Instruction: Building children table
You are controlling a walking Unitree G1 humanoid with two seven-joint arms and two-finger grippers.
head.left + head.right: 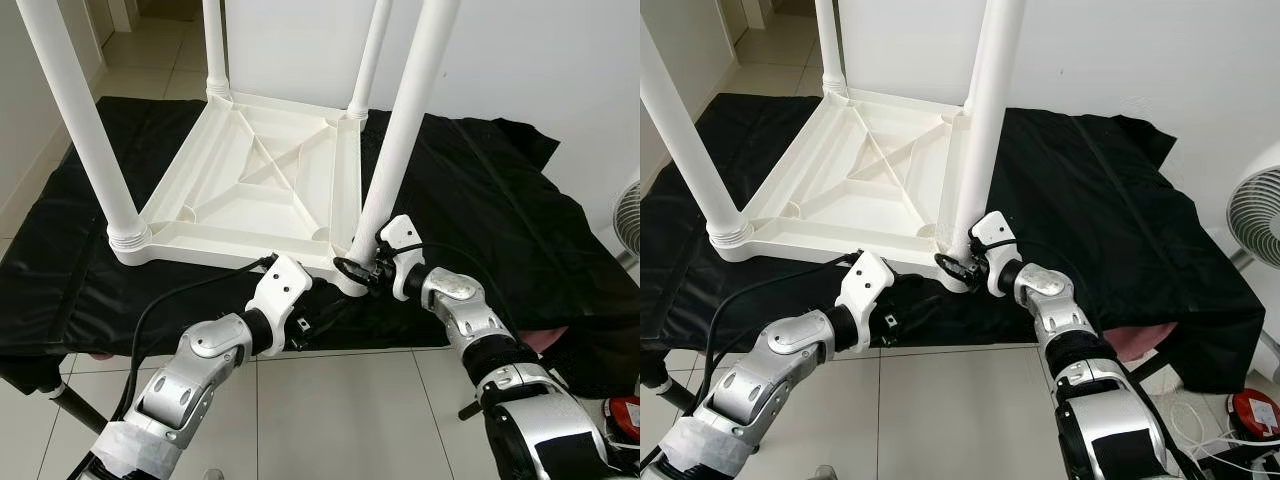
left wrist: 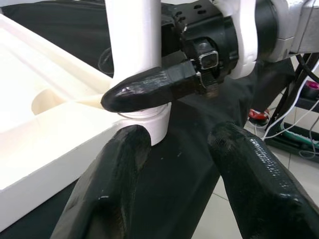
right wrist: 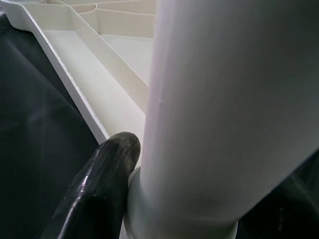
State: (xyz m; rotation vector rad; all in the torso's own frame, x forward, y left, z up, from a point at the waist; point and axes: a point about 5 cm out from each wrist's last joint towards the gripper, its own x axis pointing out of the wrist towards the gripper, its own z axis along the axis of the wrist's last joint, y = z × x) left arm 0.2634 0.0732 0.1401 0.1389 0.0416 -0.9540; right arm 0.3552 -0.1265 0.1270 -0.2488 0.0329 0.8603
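The white plastic children's table (image 1: 250,190) lies upside down on a black cloth (image 1: 480,200), its 4 round white legs pointing up. The right hand (image 1: 372,268) grips the base of the near-right white tubular leg (image 1: 400,130). The left hand (image 2: 174,164) waits just beneath that corner, fingers wide and holding nothing. If the leg sits crooked in its socket, a twist could jam it or drag the light table across the slack cloth. No brand, label or writing is readable.
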